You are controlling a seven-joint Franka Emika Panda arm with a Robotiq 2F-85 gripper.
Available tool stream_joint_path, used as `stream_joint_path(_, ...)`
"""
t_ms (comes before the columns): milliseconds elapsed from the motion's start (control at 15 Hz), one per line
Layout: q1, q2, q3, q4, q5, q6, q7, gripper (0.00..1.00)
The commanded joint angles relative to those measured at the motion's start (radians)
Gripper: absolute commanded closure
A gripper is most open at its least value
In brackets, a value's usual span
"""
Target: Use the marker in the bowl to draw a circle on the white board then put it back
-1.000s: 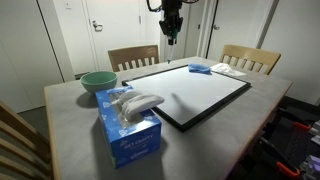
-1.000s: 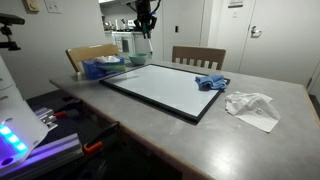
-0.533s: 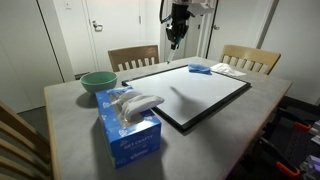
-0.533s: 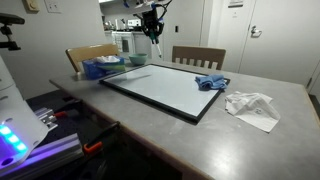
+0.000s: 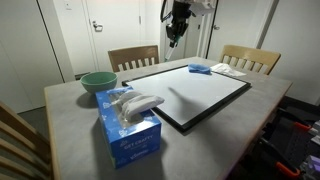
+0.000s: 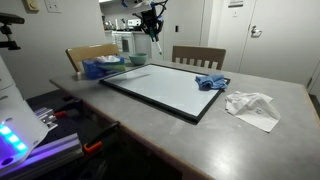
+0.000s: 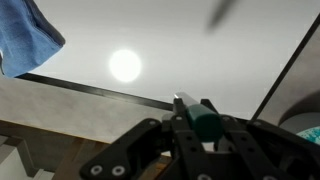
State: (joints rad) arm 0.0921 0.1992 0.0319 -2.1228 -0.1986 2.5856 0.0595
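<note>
My gripper [image 5: 176,32] hangs high above the far edge of the white board [image 5: 195,90], shut on the marker [image 7: 198,118]. In the wrist view the marker is a white stick with a green end between the fingers, pointing at the white board [image 7: 200,50]. In both exterior views it shows as a thin whitish stick [image 6: 156,33] below the gripper [image 6: 152,20]. The teal-green bowl [image 5: 98,82] stands off the board's end, near the tissue box. The board [image 6: 165,85] lies flat on the grey table.
A blue tissue box [image 5: 128,125] stands at the table's near corner. A blue cloth [image 5: 199,68] lies at the board's far edge, also in the wrist view [image 7: 25,35]. White paper sheets [image 6: 252,105] lie beside the board. Wooden chairs [image 5: 133,57] stand behind the table.
My gripper with the marker has moved sideways and slightly down along the board's far edge from one second ago. It has hardly moved in the last half second.
</note>
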Motion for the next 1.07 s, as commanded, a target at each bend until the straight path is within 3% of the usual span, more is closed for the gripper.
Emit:
stream_joint_path(0,-0.001,-0.001,0.000,0.001,0.002,-0.003,-0.003,0.79)
stream_joint_path(467,-0.001,-0.001,0.000,0.001,0.003,-0.003,-0.003,0.79)
stream_joint_path(533,0.012,0.002,-0.007,0.005,-0.024,-0.012,0.038,0.95)
stream_joint_path(800,0.010,-0.012,-0.014,-0.007,-0.012,-0.048,0.098,0.95)
stream_joint_path(1000,-0.011,-0.030,-0.024,-0.016,0.022,-0.145,0.109,0.95)
